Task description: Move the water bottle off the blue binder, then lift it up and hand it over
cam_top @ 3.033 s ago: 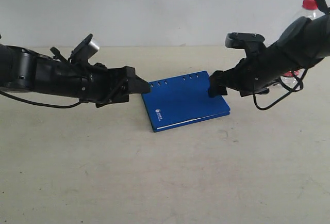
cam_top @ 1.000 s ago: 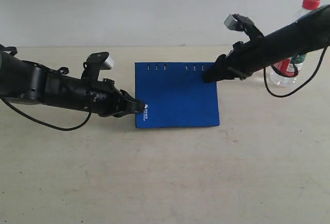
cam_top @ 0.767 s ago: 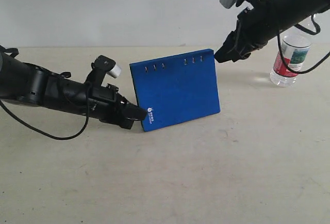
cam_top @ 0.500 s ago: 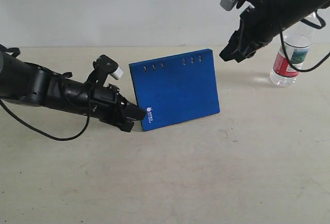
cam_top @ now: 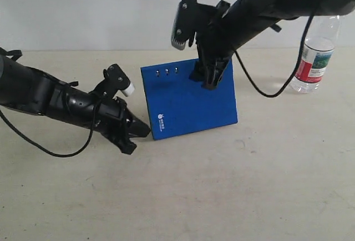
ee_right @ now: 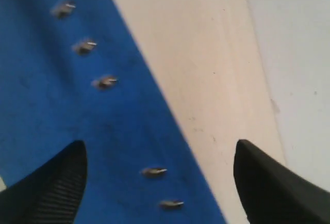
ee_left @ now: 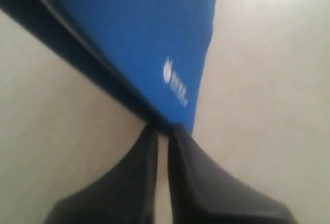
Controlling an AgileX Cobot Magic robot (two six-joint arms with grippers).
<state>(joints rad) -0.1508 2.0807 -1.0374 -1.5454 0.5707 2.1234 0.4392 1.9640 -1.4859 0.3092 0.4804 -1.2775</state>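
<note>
The blue binder (cam_top: 188, 99) stands tilted on the table, its cover with the white logo facing the exterior camera. My left gripper (cam_top: 145, 131) is shut on its lower left corner; in the left wrist view the black fingertips (ee_left: 178, 133) pinch the corner of the binder (ee_left: 139, 38). My right gripper (cam_top: 204, 80) hangs open in front of the binder's upper edge, holding nothing. In the right wrist view its fingers (ee_right: 51, 182) stand wide apart over the cover's silver rivets (ee_right: 153, 171). The water bottle (cam_top: 312, 60) stands upright on the table at the far right; its cap is hidden behind the right arm.
The beige table (cam_top: 222, 191) stretches toward the front with a pale wall behind it. A black cable (cam_top: 265, 92) loops down from the right arm between the binder and the bottle. The left arm (cam_top: 50, 99) lies low over the table at the left.
The binder went from flat to tilted up. My right gripper left its upper right corner and swung left over the cover. The left gripper closed on the lower left corner.
</note>
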